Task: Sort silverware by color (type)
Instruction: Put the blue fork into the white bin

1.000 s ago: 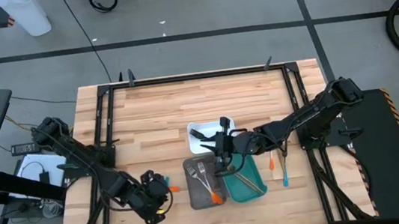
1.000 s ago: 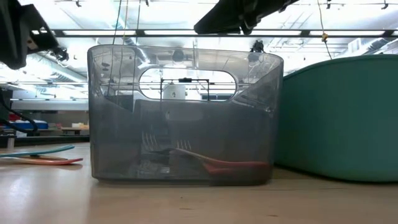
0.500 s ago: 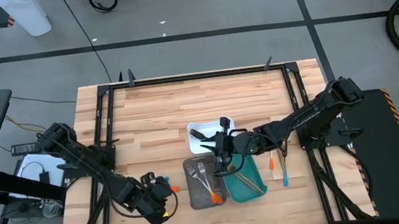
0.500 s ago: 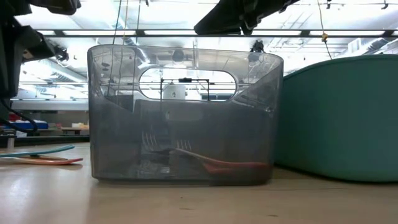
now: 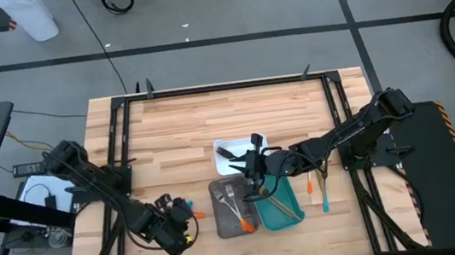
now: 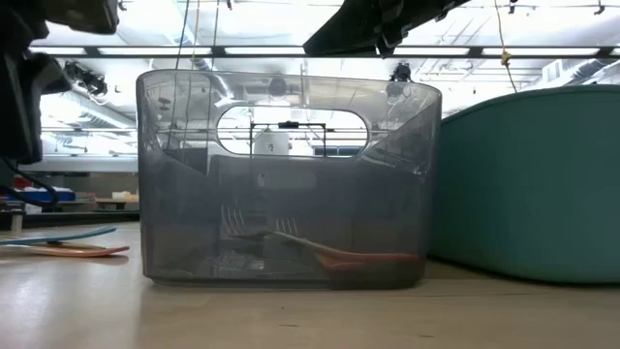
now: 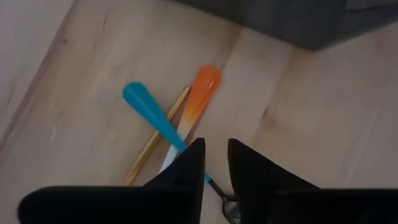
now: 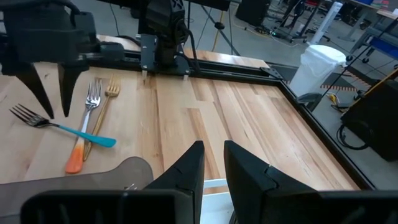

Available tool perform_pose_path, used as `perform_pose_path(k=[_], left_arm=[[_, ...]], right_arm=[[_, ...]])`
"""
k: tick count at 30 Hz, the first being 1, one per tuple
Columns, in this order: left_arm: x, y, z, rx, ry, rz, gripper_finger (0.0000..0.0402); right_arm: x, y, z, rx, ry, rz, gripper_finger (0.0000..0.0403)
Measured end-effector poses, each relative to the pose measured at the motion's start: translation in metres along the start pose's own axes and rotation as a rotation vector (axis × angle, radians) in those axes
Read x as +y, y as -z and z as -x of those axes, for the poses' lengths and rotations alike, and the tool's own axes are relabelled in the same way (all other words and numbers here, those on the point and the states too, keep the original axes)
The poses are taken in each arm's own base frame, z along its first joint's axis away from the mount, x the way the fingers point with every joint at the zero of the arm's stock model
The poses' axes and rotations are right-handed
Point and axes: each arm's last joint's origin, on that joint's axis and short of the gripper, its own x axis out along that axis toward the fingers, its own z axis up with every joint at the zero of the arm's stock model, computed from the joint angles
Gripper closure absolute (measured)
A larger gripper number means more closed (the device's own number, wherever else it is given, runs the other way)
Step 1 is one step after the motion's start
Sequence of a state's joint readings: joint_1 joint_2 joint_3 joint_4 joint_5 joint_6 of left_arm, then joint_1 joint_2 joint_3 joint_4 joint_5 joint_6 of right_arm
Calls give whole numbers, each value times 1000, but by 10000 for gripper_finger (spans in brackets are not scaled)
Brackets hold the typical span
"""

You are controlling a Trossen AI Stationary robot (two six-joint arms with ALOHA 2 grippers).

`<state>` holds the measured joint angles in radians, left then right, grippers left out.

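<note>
Where the silverware lay: three forks were in a loose pile on bare wood left of the grey tray [image 5: 224, 222]. They were a teal fork [image 7: 146, 112], an orange fork [image 7: 200, 93] and a gold fork [image 7: 155, 142], their handles crossing and touching.
Pile against jaws: the left gripper [image 7: 215, 144] hung just above the pile. The teal handle ran toward the gap between its fingers.
Left jaws: a little apart and holding nothing.
Right gripper [image 8: 212, 149]: it hovered over the white tray. Its jaws were narrowly parted, with nothing seen between them.
Risk: because the handles overlapped, a pinch on one would likely drag or lift a neighbour, mixing colours.
Second risk: the handles lay flat on the wood, so the narrow jaws might land on top and skid off.
</note>
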<state>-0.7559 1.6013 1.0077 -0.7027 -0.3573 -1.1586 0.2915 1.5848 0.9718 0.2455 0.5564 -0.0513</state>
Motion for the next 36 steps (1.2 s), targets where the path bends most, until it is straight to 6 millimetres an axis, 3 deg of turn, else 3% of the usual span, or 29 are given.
perform_pose_path(k=[12, 23, 36], left_arm=[[4, 7, -13, 62, -94, 17, 253], [5, 8, -12, 67, -102, 44, 251], [-2, 16, -31, 153, -100, 88, 251]], right_arm=[[0, 0, 0, 0, 0, 0, 330], [0, 4, 0, 2, 0, -7, 330], [-8, 14, -4, -8, 16, -49, 330]])
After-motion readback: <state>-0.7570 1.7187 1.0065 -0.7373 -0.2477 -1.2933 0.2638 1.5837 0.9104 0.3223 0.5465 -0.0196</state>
